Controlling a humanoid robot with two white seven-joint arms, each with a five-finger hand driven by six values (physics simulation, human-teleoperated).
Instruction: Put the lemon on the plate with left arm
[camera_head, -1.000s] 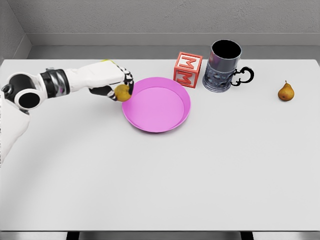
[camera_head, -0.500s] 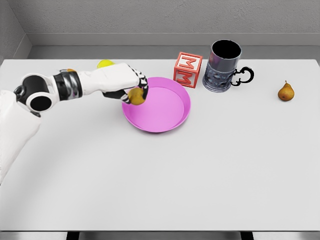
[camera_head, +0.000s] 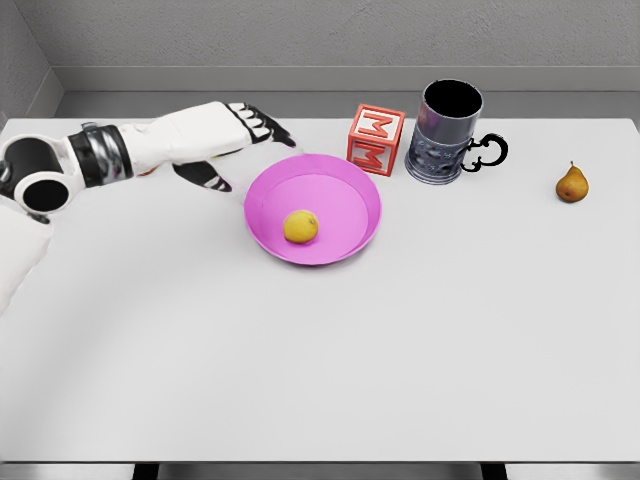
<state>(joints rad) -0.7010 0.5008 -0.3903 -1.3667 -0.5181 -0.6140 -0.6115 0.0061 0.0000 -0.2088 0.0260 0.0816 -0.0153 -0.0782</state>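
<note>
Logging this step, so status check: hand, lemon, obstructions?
Left hand open, holding nothing, left of plate. Lemon resting on plate. Nothing in the way.

Only readable mark: red letter "M" on the red toy block (camera_head: 376, 139), on its front face and again on its top face. Block stands at 12 o'clock on the table (camera_head: 320, 350). No other text, numbers or brands legible.
</note>
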